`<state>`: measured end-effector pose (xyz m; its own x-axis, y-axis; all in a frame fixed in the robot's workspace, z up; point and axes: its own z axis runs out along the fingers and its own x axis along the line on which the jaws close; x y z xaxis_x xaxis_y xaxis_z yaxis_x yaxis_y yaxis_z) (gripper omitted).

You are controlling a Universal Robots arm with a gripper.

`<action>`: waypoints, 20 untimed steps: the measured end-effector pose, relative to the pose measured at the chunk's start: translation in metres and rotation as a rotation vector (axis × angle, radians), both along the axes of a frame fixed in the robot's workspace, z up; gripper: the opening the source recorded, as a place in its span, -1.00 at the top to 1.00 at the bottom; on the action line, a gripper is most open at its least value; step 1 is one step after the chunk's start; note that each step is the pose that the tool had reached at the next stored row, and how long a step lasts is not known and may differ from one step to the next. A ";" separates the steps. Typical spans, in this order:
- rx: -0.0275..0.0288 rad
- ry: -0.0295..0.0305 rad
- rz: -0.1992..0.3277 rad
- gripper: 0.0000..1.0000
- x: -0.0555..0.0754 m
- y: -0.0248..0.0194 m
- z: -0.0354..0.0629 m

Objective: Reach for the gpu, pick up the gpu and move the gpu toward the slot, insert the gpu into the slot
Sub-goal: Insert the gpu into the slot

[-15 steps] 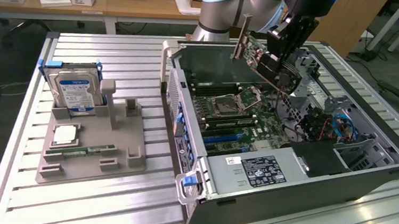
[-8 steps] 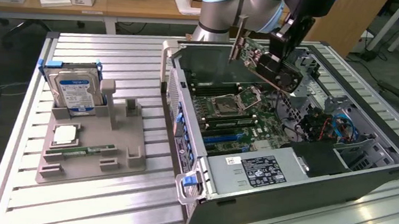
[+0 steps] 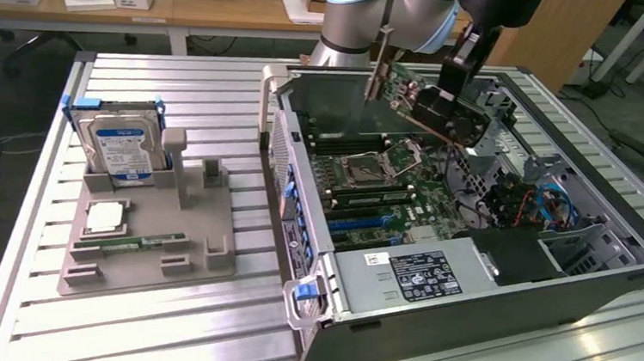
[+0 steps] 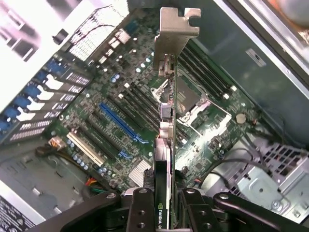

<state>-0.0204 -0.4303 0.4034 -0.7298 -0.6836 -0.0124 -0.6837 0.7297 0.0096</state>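
**Gpu held in the air over the open case, not yet at the slot**

From the exterior view's left, the hard drive (image 3: 120, 143) stands in its grey holder (image 3: 144, 244), well apart from the work. Further right, above the motherboard (image 3: 414, 183), the gripper (image 3: 456, 92) is clamped narrow on the gpu (image 3: 420, 102). In the wrist view the gpu (image 4: 166, 145) runs edge-on between the fingers (image 4: 142, 210), and the blue slot (image 4: 118, 121) lies off to one side, seemingly at an angle to it. To my eye the carry goes well only if the card's length is squared to the slot and kept upright, with the bracket (image 4: 176, 31) clear of the case wall. The card's contact edge cannot be made out, the card hides the board behind it, and the arm is cut off at the frame's edge.
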 end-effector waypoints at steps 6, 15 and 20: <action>0.0001 0.0000 0.108 0.48 0.000 0.0000 -0.0001; 0.0001 0.0000 0.271 0.48 0.000 0.0000 -0.0002; 0.0001 0.0000 0.363 0.48 0.000 0.0000 -0.0003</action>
